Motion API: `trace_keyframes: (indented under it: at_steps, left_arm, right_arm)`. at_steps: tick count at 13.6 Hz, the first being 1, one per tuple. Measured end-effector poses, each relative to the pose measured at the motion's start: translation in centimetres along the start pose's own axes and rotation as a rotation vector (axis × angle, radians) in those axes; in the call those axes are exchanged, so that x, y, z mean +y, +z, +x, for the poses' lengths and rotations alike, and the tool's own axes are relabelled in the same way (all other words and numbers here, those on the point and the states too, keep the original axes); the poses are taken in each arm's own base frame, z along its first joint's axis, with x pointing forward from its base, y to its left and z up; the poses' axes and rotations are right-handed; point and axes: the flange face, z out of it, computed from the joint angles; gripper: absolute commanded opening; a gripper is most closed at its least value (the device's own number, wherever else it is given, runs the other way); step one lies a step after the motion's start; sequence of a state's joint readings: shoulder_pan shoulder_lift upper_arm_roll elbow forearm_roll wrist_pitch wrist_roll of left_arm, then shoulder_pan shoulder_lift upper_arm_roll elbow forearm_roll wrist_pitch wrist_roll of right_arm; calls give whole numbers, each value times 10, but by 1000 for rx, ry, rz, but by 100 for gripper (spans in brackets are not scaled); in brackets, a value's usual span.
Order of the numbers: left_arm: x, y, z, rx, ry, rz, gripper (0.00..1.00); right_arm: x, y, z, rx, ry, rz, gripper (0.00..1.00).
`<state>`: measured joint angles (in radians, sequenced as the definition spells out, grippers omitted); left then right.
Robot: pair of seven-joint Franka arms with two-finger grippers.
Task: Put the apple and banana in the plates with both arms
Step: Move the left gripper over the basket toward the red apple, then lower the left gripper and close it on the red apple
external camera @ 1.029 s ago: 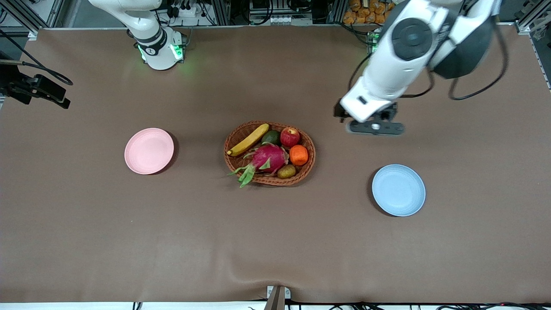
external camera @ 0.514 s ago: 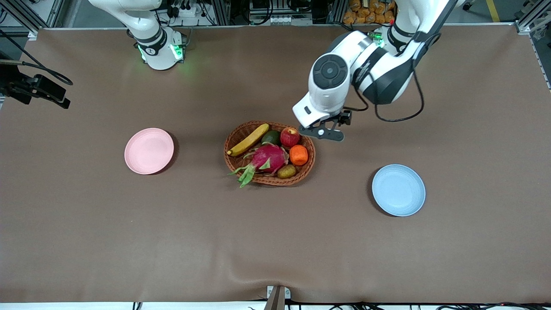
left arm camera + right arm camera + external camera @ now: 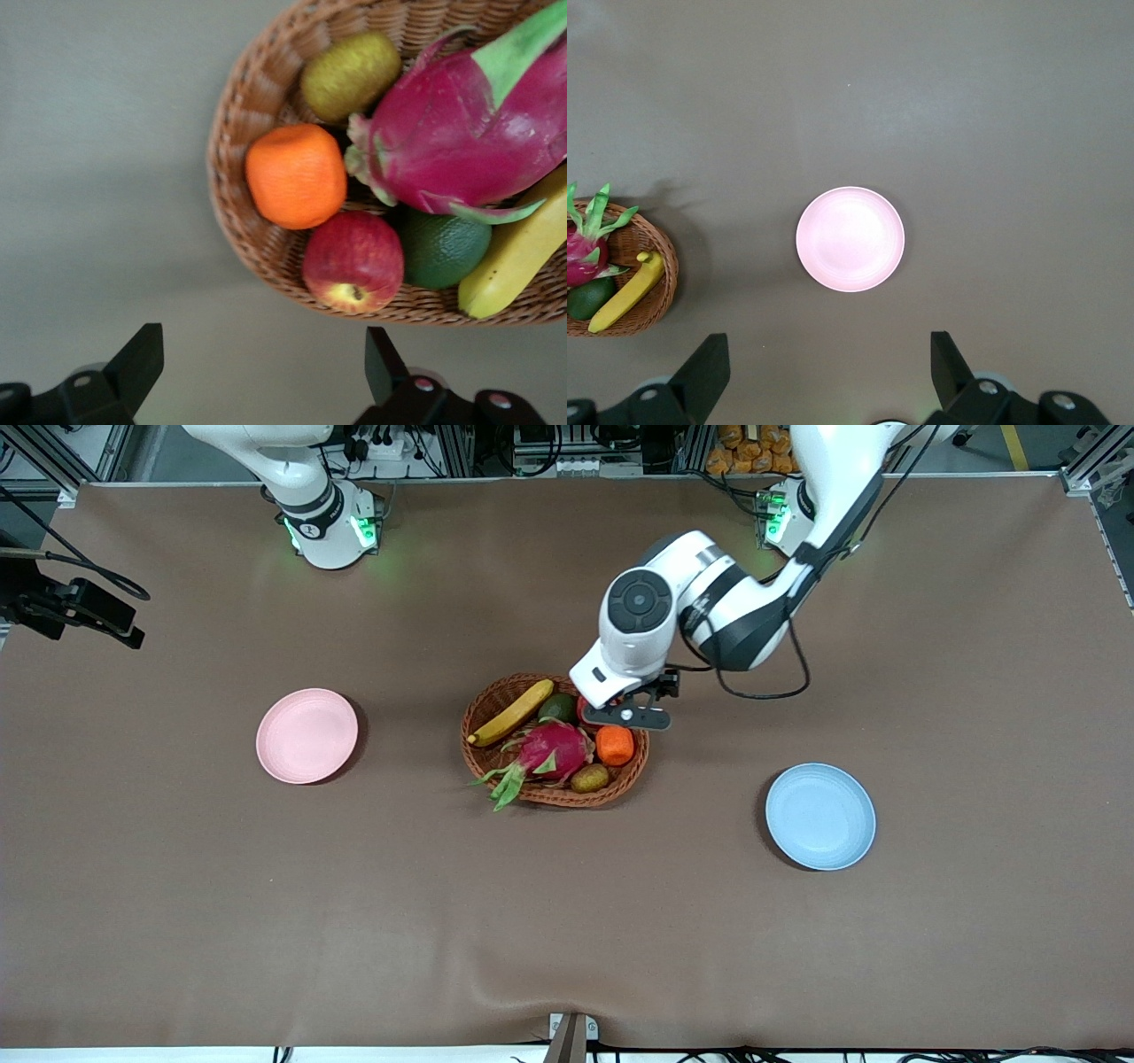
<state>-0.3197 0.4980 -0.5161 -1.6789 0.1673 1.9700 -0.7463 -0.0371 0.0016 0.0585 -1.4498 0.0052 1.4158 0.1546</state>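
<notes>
Brown table cloth [image 3: 266, 912], metal frame rails [image 3: 567, 452]

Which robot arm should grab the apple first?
Probably the left arm. Its claw is open and hangs over the basket edge by the apple. The right claw is open too, but high over the pink plate, not over the fruit.

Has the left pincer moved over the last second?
Yes. The left pincer has travelled from the left arm's end of the table toward the wicker basket and is now over its apple-side rim, open.
</notes>
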Motion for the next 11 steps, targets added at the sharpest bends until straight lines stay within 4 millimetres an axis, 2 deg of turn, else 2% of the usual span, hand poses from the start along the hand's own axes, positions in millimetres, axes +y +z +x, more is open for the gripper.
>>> trace_keyframes:
  at_steps: [3,6,11]
  left_arm:
    - [23,28,-6,-6,-27,-9,100]
    - [27,52,0,-1,-45,-3,100]
    - [29,64,7,14,-68,-31,100]
  right_arm:
    - [0,0,0,0,0,0,100]
    - [0,0,0,0,1,0,100]
    - [1,0,0,0,1,0,100]
